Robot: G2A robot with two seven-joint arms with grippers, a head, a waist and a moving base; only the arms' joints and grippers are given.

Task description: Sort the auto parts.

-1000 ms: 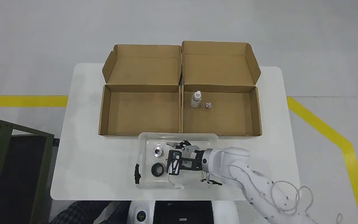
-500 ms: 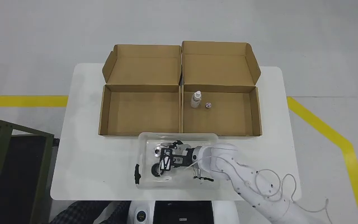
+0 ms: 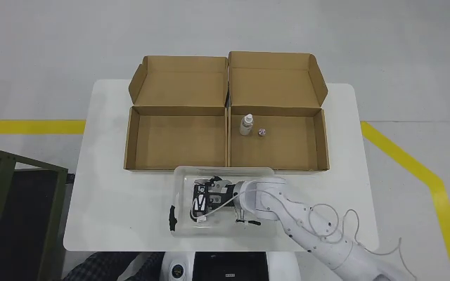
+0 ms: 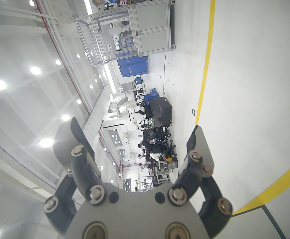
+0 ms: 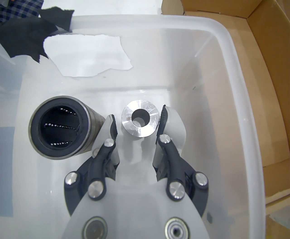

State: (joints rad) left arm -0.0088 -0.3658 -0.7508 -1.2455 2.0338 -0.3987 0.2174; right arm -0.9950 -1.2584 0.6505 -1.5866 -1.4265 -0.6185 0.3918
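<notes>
Flanking silver bushing (inside tray): right fingers

From above, the right pincer hides the silver ring in the tub, and the white part and pink bit look too tiny to name.

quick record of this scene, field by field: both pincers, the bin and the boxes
right pincer: open, down in the bin, fingers either side of the ring
left pincer: open, holding nothing
ring: hole up, on the bin floor
bearing: in the bin, beside the ring
right box: holds a bottle and a small part
</notes>
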